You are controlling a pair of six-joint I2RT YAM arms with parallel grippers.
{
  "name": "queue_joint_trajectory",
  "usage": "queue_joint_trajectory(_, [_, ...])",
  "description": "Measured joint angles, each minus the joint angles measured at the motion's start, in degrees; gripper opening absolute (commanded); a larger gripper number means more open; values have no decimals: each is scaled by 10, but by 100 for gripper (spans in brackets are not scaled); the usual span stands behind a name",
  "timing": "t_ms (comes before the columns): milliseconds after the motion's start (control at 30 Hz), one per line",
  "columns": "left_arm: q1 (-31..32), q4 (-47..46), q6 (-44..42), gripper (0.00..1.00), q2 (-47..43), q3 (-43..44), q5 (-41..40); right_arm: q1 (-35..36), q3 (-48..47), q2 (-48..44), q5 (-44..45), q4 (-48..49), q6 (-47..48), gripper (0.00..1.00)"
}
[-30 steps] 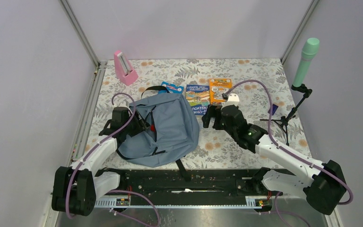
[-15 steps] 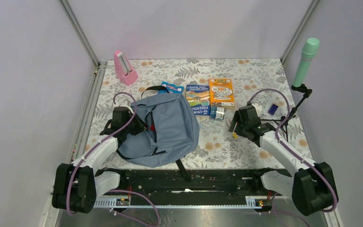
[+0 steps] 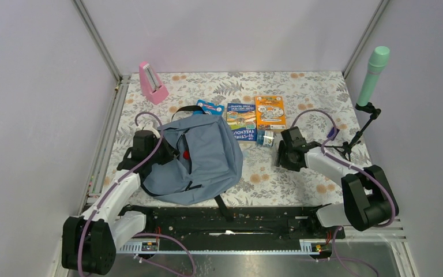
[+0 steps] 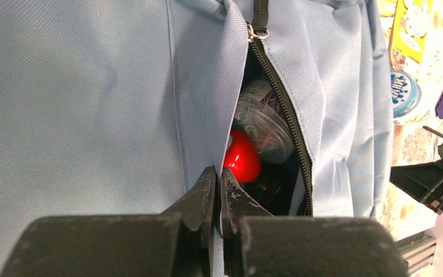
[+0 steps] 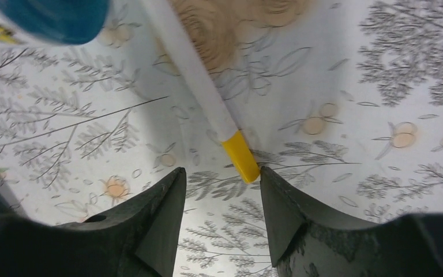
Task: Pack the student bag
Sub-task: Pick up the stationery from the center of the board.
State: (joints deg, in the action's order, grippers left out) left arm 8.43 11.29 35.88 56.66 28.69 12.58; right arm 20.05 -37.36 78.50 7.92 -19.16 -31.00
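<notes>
The R claw [image 5: 219, 193] stands open, moderately wide, w/ one finger on each side of the yellow end [image 5: 240, 156] of a white pen [image 5: 190, 75] lying flat on the table [image 5: 352, 69]. It grips nothing yet. I judge it is lined up this way so it can close on the pen.

The L claw [image 4: 218, 183] is closed and pinches the fabric edge at the opening of the student bag [image 3: 202, 161] — probably to keep the zip mouth wide for the next item. Inside show a red thing [image 4: 242, 157] and a clear tub [image 4: 263, 124]. The bag lies on the table's left part, w/ books [image 3: 241, 120] just beside it.
</notes>
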Motion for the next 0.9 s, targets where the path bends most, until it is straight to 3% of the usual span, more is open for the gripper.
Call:
queue_joint_trajectory(300, [0,104,-32,0,-28,69,20,85,-37,44,-15,4,-5,54])
queue_joint_trajectory(500, [0,162,-77,0,-28,125,56,88,-49,53,2,-12,-8,57])
queue_joint_trajectory(733, [-1,140,-92,0,-48,134,143,88,-70,77,16,-22,-8,54])
queue_joint_trajectory(900, [0,125,-104,0,-48,137,156,88,-78,87,19,-23,-9,53])
